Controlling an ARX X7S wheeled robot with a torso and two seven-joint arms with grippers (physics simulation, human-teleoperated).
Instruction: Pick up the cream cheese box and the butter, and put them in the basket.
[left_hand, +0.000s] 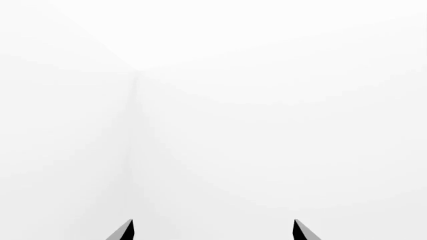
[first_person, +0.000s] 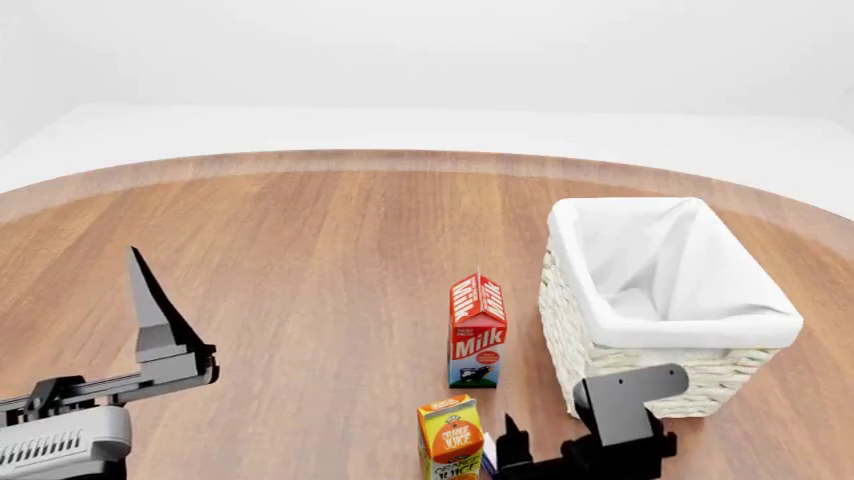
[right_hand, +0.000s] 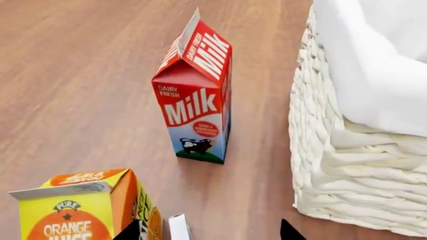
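White, featureless room; round wooden table (first_person: 307, 260) fills most of the head view, its far edge curving against a pale floor.

Largest item: the basket (first_person: 663, 300), white woven sides with a white cloth lining, sitting on the right side of the table. Inside shows only lining from the head view. The right wrist view shows its woven wall (right_hand: 347, 165) close up, cloth folded over the rim.

Milk carton (first_person: 477, 330), red gable top, stands upright just left of the basket, clear gap between them (same in the right wrist view (right_hand: 195, 95)).

Orange juice carton (first_person: 450, 438) stands upright nearer the robot than the milk, slightly left of it, cut off by the bottom edge of the head view. In the right wrist view (right_hand: 87, 207) it sits close to the camera.

Small white-edged sliver (right_hand: 179, 227) just beside the juice carton, between the right claw's fingertips; a hint of blue-white at the same spot in the head view (first_person: 489, 452). Possibly the cream cheese box, too little visible to confirm. Butter not visible in any view.

Right gripper (right_hand: 209, 231): low over the table between juice carton and basket, fingertips spread apart, nothing clamped. Head view shows its dark body (first_person: 587, 450) right in front of the basket.

Left gripper (left_hand: 213, 230): raised at the table's left side, fingertips apart, released, wrist camera facing blank white (nothing between them). Head view shows one finger pointing up (first_person: 154, 315).
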